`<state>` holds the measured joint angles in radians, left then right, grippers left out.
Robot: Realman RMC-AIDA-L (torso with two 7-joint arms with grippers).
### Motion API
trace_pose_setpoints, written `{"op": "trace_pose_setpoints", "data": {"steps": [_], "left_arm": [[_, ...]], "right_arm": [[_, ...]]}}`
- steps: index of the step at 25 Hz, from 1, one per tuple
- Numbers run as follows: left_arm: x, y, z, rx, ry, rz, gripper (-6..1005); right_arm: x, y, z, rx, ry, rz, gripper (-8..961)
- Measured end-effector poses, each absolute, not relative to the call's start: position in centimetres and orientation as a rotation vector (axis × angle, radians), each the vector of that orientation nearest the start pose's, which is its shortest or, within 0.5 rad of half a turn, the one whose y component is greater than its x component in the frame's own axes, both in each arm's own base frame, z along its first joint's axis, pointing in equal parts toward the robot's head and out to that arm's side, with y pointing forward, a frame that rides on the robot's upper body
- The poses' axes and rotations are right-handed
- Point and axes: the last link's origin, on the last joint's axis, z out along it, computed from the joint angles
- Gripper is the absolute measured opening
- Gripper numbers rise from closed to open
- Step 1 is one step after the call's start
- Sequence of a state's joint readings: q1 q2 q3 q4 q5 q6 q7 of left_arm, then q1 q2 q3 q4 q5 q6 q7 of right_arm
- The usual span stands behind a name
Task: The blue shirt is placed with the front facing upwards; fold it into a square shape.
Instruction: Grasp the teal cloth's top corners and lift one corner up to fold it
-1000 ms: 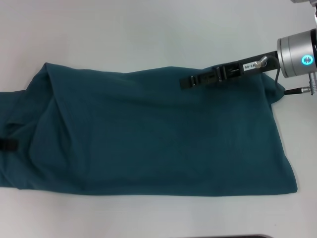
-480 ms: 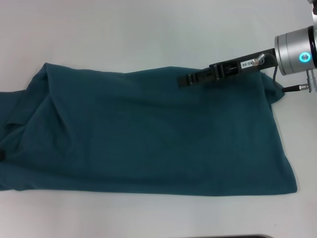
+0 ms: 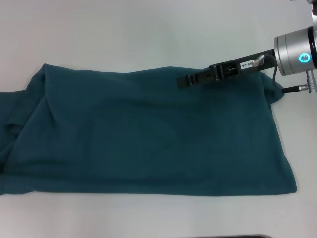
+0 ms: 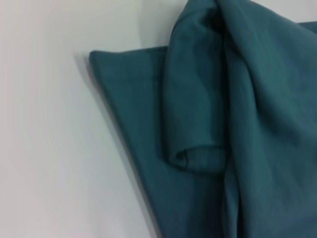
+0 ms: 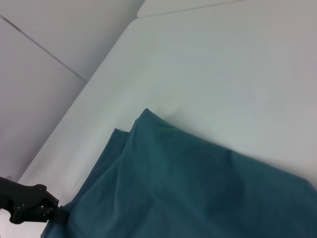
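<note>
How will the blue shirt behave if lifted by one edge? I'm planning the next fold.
Probably floppy: the blue shirt lies in soft creases, its sleeve bunched. It would likely drape and sag. Pushed across the table, it would probably wrinkle rather than slide whole.

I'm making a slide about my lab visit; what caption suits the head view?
Right gripper hovers over the far edge of the folded blue shirt spread across the white table.

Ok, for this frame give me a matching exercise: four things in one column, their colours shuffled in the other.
Things:
1. blue shirt
2. right tool
3. wrist light
4. table

Colours:
A. white
B. glowing cyan
C. black
D. dark teal

Pairs: 1-D, 2-C, 3-B, 4-A
</note>
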<state>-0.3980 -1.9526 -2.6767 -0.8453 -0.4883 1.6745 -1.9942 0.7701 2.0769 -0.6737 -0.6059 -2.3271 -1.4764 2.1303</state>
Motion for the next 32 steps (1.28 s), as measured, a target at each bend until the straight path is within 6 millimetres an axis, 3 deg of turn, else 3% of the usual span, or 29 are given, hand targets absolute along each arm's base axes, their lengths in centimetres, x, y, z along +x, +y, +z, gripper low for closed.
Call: {"op": "trace_pose_setpoints", "data": {"steps": [10,17,23,32], "left_arm": [[-38.8,25.4,8.4,-2.325,-1.661,0.081,61],[-37.7,26.0,9.2,-2.323,-1.612,0.08,71],[-37.0,26.6,10.3,-2.308,-1.576,0.098,262],[-36.6,27.9,11.1,-2.29,-1.548,0.082,445]], "right_arm": [[22.3,37.0,-2.7,-2.678,1.469,0.373,650],[22.3,37.0,-2.7,-2.682,1.466,0.373,649],[22.3,37.0,-2.7,-2.683,1.465,0.373,648],[22.5,36.9,-2.9,-2.681,1.469,0.373,646]]}}
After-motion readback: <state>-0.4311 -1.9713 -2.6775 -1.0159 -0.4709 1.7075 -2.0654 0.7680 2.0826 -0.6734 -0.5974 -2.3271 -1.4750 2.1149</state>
